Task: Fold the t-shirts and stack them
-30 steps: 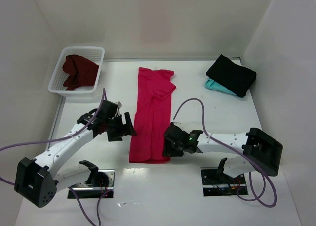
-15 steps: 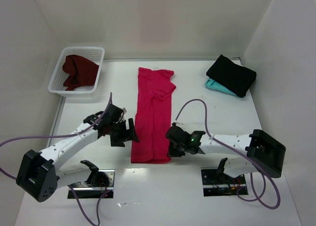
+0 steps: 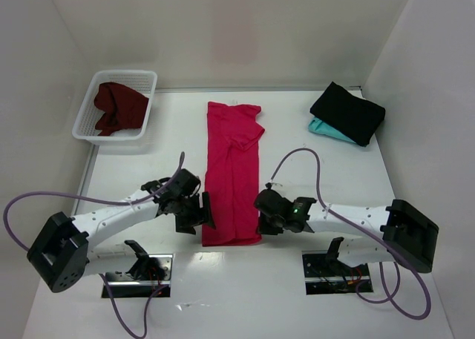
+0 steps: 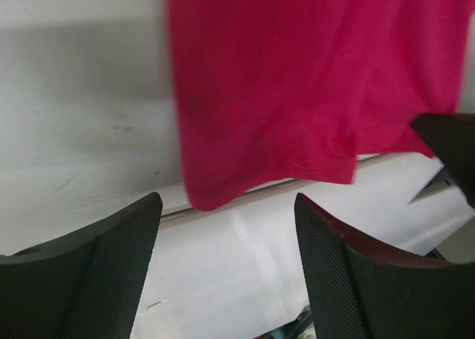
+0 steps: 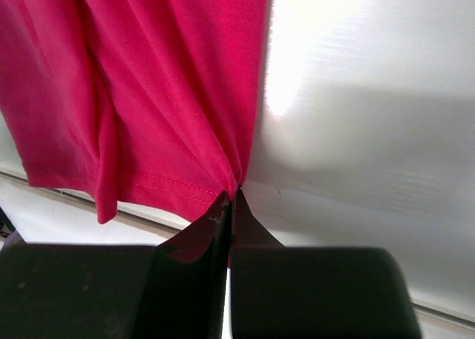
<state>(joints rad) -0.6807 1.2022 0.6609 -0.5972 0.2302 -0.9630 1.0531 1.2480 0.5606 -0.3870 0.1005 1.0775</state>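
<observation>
The crimson-pink t-shirt point(image 3: 234, 170) lies as a long folded strip down the middle of the table. My right gripper point(image 3: 261, 222) is shut on its near right hem corner point(image 5: 236, 177), and the cloth puckers at the pinch. My left gripper point(image 3: 205, 214) is open at the near left corner; the hem point(image 4: 223, 194) hangs just beyond the fingertips, not between them. The dark maroon t-shirt point(image 3: 117, 107) lies crumpled in the white basket point(image 3: 89, 133). The black t-shirt point(image 3: 348, 112) lies folded on the teal t-shirt point(image 3: 327, 131) at the far right.
The basket stands at the far left by the left wall. Two metal base plates point(image 3: 330, 271) sit at the near edge. White walls close in the table on three sides.
My left gripper has moved right and nearer, down to the pink shirt's near left corner. My right gripper has closed on the hem; the shirt's near end has straightened.
</observation>
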